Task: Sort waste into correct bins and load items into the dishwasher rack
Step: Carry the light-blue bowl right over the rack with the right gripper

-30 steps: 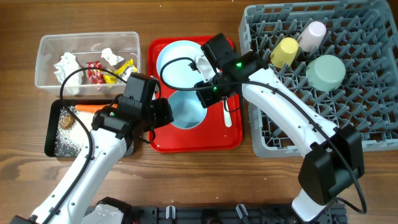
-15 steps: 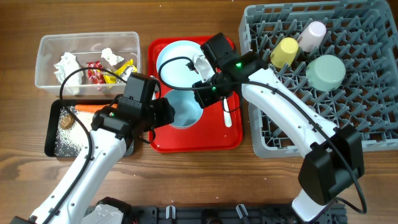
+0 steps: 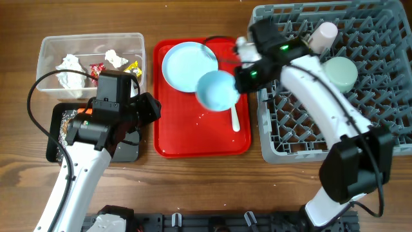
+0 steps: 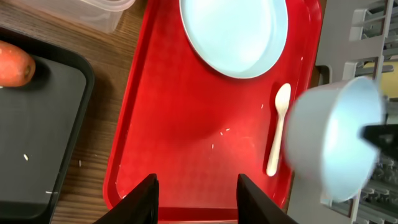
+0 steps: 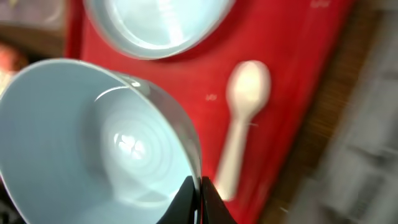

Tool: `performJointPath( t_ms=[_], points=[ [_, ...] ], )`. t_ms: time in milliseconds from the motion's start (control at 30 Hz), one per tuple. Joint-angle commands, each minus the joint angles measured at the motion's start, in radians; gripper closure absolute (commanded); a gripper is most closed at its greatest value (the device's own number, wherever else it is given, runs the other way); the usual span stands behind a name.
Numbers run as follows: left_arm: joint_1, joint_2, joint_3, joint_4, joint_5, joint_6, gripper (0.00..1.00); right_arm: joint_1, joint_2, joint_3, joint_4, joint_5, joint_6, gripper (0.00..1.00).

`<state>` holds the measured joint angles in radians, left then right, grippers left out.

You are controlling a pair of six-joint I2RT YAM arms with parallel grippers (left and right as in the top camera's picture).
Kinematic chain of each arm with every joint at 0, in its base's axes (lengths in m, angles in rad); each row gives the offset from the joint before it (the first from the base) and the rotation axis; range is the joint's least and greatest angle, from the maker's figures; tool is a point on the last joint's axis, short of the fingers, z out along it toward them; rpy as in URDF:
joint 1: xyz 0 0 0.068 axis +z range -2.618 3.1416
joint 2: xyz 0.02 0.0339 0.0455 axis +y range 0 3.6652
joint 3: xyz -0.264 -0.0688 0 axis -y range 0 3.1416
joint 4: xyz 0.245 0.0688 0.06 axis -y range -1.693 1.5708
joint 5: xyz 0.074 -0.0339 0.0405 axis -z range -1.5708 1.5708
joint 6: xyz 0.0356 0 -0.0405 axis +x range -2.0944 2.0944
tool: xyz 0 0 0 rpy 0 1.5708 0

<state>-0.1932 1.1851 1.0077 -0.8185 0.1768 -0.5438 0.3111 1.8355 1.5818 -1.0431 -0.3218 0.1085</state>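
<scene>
Hanging over the red tray (image 3: 193, 138) in the overhead view, the pale blue bowl (image 3: 215, 90) is pinched by its rim in the right gripper (image 3: 243, 76), the dishwasher rack (image 3: 386, 109) just to its right; the left wrist view shows the left gripper (image 4: 196, 190) parted and empty; the right wrist view shows fingers clamping the rim.

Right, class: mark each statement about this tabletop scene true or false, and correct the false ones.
1. The right jaws hold a bowl by its rim. True.
2. The spoon lies in the rack. False: it lies on the red tray.
3. The plate sits on the red tray. True.
4. The left jaws grip the carrot. False: they are open and empty; the carrot lies in the black tray.
5. A pink cup is in the rack. True.
</scene>
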Motion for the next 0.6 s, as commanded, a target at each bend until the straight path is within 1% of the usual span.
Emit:
performJointPath(
  t_ms=[0, 33, 100, 233, 300, 367, 467, 567],
  points=[
    [0.001, -0.013, 0.019, 0.002, -0.01, 0.019, 0.6, -0.149, -0.091, 0.126, -0.097, 0.156, 0.001, 0.96],
    [0.001, -0.013, 0.019, 0.003, -0.01, 0.019, 0.6, -0.19, -0.113, 0.138, -0.122, 0.225, 0.013, 0.96],
    [0.001, -0.013, 0.019, 0.01, -0.01, 0.019, 0.6, -0.269, -0.159, 0.14, -0.154, 0.407, 0.097, 0.96],
    [0.001, -0.011, 0.019, 0.037, -0.01, 0.018, 0.6, -0.335, -0.185, 0.14, -0.216, 0.655, 0.135, 0.96],
    [0.001, -0.011, 0.019, 0.057, -0.01, 0.018, 0.6, -0.335, -0.183, 0.135, -0.272, 0.818, 0.217, 0.96],
    [0.001, -0.011, 0.019, 0.065, -0.01, 0.019, 0.6, -0.335, -0.184, 0.135, -0.318, 0.884, 0.299, 0.96],
    [0.001, -0.011, 0.019, 0.067, -0.01, 0.019, 0.59, -0.335, -0.184, 0.135, -0.401, 0.867, 0.404, 0.96],
    [0.001, -0.011, 0.019, 0.067, -0.01, 0.019, 0.59, -0.335, -0.184, 0.133, -0.532, 0.958, 0.594, 0.96]
  ],
)
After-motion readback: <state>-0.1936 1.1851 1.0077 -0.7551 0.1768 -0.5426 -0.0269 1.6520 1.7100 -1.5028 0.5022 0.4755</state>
